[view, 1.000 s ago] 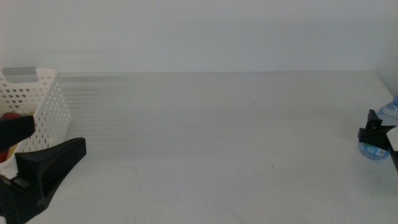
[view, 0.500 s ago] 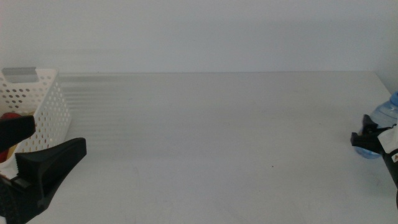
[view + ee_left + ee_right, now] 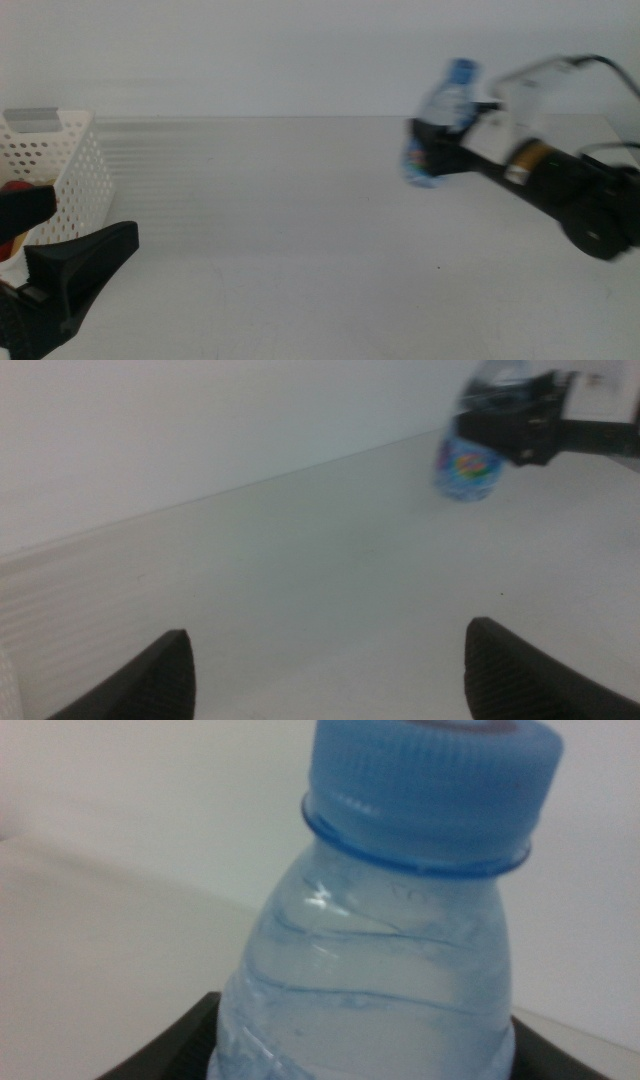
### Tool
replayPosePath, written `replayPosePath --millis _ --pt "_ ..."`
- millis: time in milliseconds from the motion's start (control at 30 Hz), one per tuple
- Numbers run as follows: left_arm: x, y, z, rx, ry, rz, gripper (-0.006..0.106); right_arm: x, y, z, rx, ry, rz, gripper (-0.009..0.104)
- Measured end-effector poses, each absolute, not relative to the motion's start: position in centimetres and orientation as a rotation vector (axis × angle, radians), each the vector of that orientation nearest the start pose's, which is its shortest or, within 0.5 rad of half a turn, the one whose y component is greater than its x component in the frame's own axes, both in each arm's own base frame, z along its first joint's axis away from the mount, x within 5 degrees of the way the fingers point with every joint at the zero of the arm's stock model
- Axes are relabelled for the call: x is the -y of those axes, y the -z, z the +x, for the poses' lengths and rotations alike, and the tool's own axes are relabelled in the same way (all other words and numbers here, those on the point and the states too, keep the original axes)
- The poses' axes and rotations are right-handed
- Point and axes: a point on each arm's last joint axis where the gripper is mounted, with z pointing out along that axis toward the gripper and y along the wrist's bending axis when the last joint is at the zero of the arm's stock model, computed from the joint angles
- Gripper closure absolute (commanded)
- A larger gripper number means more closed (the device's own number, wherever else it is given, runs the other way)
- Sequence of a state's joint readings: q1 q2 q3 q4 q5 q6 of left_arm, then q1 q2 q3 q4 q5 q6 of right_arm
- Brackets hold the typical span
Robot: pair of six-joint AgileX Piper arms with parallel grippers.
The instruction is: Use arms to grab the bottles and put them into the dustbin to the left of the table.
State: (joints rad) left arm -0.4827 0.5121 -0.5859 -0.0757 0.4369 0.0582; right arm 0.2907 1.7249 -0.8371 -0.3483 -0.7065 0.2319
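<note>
A clear water bottle [image 3: 447, 100] with a blue cap [image 3: 430, 780] hangs tilted above the far right part of the white table [image 3: 300, 230]. My right gripper [image 3: 432, 140] is shut on its body, blurred by motion, and its dark jaws flank the bottle [image 3: 370, 970] in the right wrist view. The left wrist view shows the same bottle [image 3: 468, 465] far off. My left gripper [image 3: 50, 235] waits open at the near left beside the white perforated dustbin [image 3: 70, 165], nothing between its jaws. Something red [image 3: 14, 187] lies in the dustbin, partly hidden.
The right arm [image 3: 560, 185] reaches in from the right over the table, cables trailing behind it. A pale wall [image 3: 300, 50] backs the table's far edge.
The right arm has swung in from the right edge, carrying the bottle up and leftward over the table. The left gripper has stayed where it was.
</note>
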Motion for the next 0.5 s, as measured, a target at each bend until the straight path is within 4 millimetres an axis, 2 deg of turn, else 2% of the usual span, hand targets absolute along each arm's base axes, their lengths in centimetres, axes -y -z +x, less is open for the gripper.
replayPosePath --millis 167,300,500 --pt "5.1 -33.2 9.1 -1.805 0.373 0.458 0.016 -18.4 -23.1 34.3 -1.662 -0.487 -0.649 0.095" --pt "5.1 -33.2 9.1 -1.805 0.373 0.458 0.016 -23.1 -22.6 34.0 -1.631 -0.565 -0.784 0.095" --pt "5.1 -33.2 9.1 -1.805 0.373 0.458 0.016 -27.0 -20.4 32.4 -1.651 -0.617 -0.916 0.095"
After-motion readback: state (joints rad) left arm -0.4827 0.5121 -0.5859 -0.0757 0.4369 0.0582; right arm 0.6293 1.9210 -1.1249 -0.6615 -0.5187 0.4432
